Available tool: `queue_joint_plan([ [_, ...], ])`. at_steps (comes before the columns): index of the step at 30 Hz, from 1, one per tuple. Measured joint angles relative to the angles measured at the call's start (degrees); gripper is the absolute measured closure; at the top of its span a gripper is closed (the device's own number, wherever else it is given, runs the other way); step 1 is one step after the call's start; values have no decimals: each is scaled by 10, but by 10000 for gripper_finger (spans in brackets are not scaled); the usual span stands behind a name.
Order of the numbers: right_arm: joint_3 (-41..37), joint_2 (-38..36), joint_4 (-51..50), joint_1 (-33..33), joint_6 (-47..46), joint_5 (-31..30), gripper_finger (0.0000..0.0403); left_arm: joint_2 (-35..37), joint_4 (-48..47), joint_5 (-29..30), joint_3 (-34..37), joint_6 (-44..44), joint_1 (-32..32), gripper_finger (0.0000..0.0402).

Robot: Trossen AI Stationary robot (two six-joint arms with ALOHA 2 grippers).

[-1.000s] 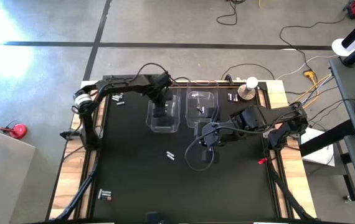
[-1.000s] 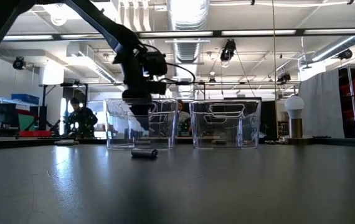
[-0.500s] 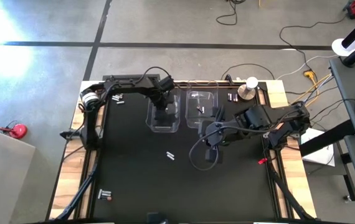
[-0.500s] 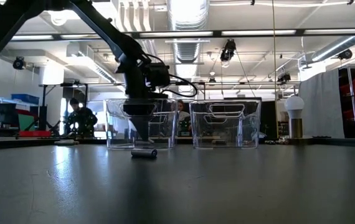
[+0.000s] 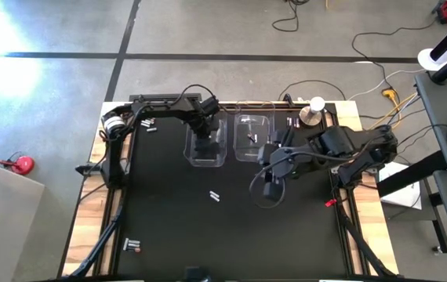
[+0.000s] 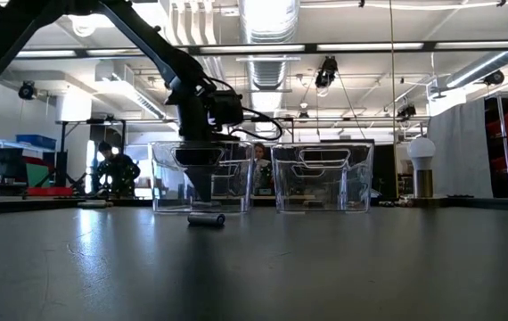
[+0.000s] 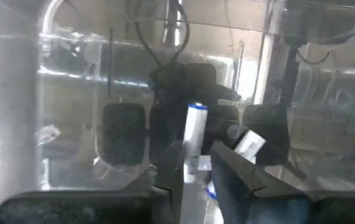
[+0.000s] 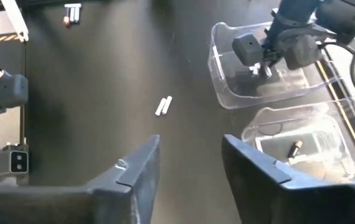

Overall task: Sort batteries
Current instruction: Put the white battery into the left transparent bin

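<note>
While the left gripper [image 5: 205,146] reaches down inside a clear plastic bin [image 5: 205,142], its fingers [image 7: 172,168] stand slightly apart around a white battery [image 7: 194,134] that sits upright between them; whether they actually press on it cannot be told. Just beside that battery, a second white battery [image 7: 250,144] lies tilted on the bin floor. In the low view the gripper's tip sits low in the bin, close to its bottom.

Next to this bin, on the right arm's side, stands a second clear bin [image 5: 254,137] holding a dark battery with a copper end [image 8: 294,147]. The right gripper [image 5: 269,188] hovers over the bare black table [image 5: 176,227] just in front of that second bin, its fingers spread open and holding nothing.

Farther out, between the two grippers and nearer the table's front, a pair of white batteries [image 5: 214,196] lies side by side. More batteries rest at the table's edges: a small group near the left arm's base [image 5: 148,124], another at the front left corner [image 5: 132,246], and some by the far right corner [image 5: 293,121].
</note>
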State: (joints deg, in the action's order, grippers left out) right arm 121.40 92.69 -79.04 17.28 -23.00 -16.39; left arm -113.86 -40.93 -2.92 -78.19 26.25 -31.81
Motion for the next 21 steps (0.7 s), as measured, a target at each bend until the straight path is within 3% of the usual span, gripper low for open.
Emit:
queue_joint_plan([
  [8,-4,-12,8,1,0,-23,190,34,-36,5,-33,-32,3,266],
  [14,-35,-12,27,7,-16,-33,176,102,-82,0,-66,-50,27,254],
  [21,-68,-11,34,40,-58,-33,170,222,-88,-112,3,-151,109,259],
])
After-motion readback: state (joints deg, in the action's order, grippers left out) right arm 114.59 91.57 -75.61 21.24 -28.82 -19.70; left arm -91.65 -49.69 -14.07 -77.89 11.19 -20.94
